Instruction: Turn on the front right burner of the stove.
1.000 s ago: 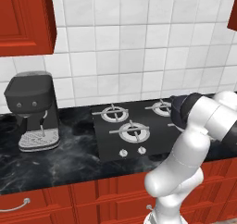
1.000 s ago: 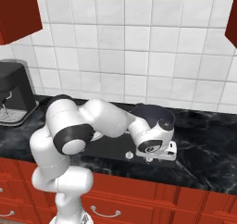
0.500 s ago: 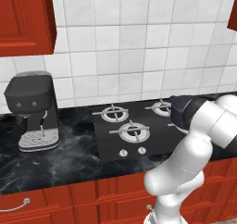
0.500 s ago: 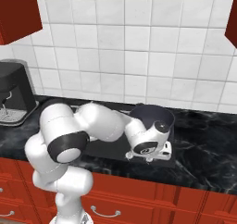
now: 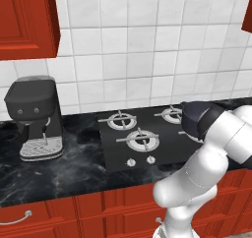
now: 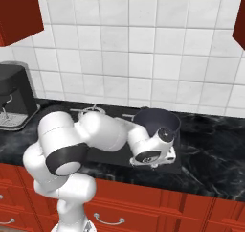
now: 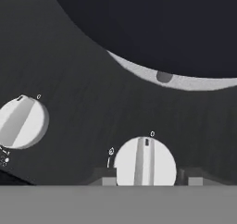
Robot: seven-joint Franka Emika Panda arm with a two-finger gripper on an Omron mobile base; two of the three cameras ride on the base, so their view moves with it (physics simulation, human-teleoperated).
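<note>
The stove (image 5: 115, 156) lay black and glossy under the hand, its surface spreading away beyond the fingers. A dark pot (image 6: 157, 122) sat on the front right burner (image 7: 185, 82), just past the fingertips (only a pale arc of the ring showed beneath it). The gripper (image 7: 145, 177) stood spread, one finger either side of a round silver knob (image 7: 145, 162). A second knob (image 7: 21, 121) lay off to their left.
</note>
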